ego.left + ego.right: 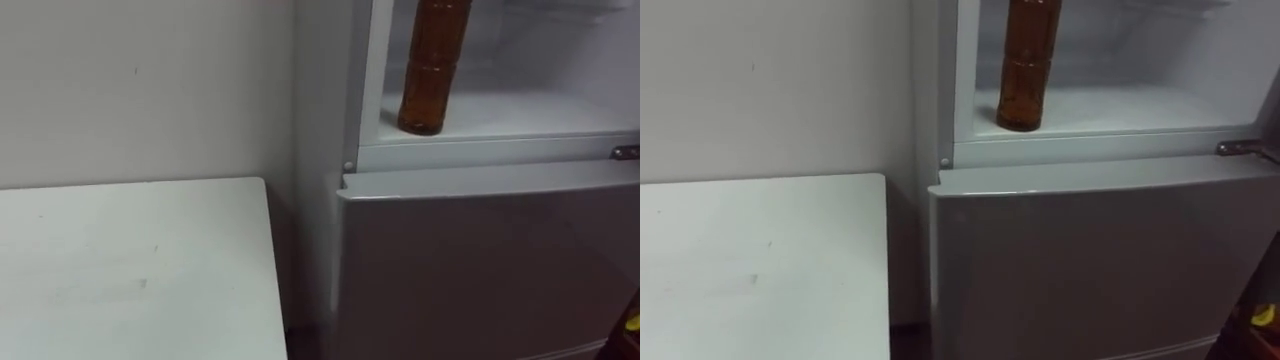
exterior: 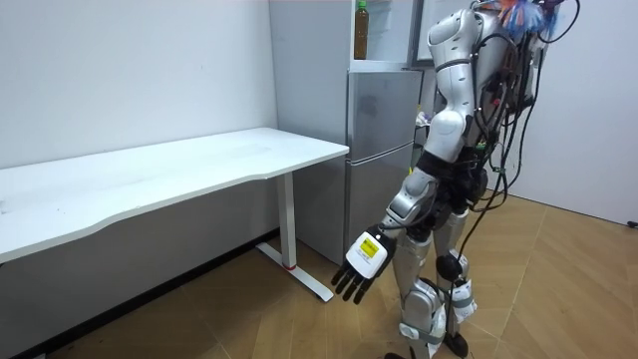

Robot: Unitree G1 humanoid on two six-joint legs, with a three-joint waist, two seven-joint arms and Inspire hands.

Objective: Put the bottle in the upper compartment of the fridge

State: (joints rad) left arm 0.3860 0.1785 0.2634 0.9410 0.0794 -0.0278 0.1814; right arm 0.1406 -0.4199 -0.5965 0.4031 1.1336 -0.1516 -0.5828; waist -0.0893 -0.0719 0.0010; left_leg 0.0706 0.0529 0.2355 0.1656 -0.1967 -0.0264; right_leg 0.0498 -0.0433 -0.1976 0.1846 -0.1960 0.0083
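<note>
Bottle [image 1: 432, 70] upright inside open upper fridge compartment [image 1: 530, 40].
Long white table [image 1: 130, 270] at left, just beside grey fridge [image 2: 384, 140] with lower door [image 1: 480, 270] shut; standing close before the fridge in the room view, facing it; left hand [image 2: 367, 261] hanging low beside the thigh, fingers straight and released, grasping nothing; brown bottle resting on the white shelf [image 1: 540, 112] near the compartment's front left corner, well apart from the hand.
</note>
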